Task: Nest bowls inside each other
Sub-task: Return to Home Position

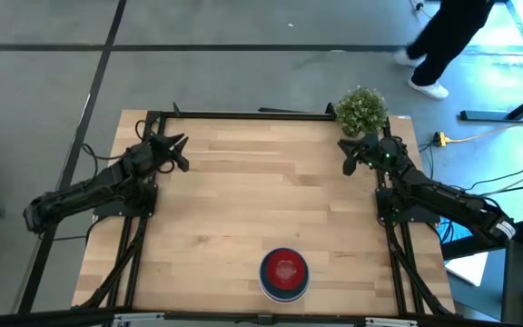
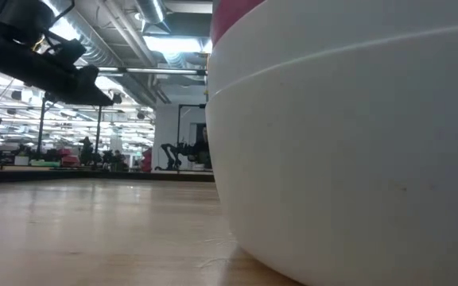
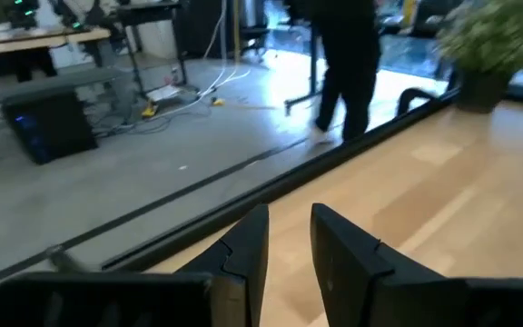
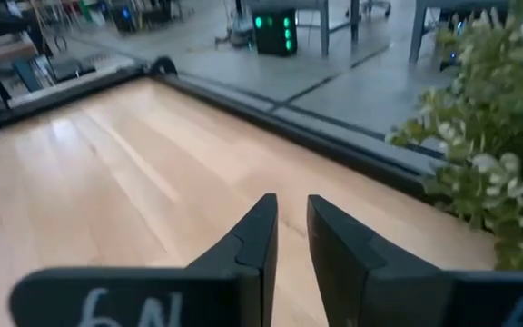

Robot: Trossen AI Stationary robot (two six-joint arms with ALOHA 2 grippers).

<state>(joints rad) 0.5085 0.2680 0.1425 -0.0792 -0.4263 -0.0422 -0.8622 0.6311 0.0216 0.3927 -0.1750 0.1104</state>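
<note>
The bowls stand nested in one stack (image 1: 284,272) near the table's near edge, right of the middle. From above I see a dark red bowl innermost, a blue rim around it and a white rim outside. The right half of the low view is filled by the white outer wall (image 2: 348,159), with a magenta-pink rim (image 2: 233,16) above it; the stack rests on its base on the wood. My left gripper (image 1: 178,152) (image 3: 289,222) hovers at the far left corner, open and holding nothing. My right gripper (image 1: 349,156) (image 4: 291,209) hovers at the far right corner, shut and holding nothing.
A small green potted plant (image 1: 362,110) (image 4: 493,136) stands at the far right corner, close beside my right gripper. A dark rail (image 1: 243,114) runs along the table's far edge. A person (image 1: 452,41) walks on the floor beyond the table. Bare wood lies between the arms and the stack.
</note>
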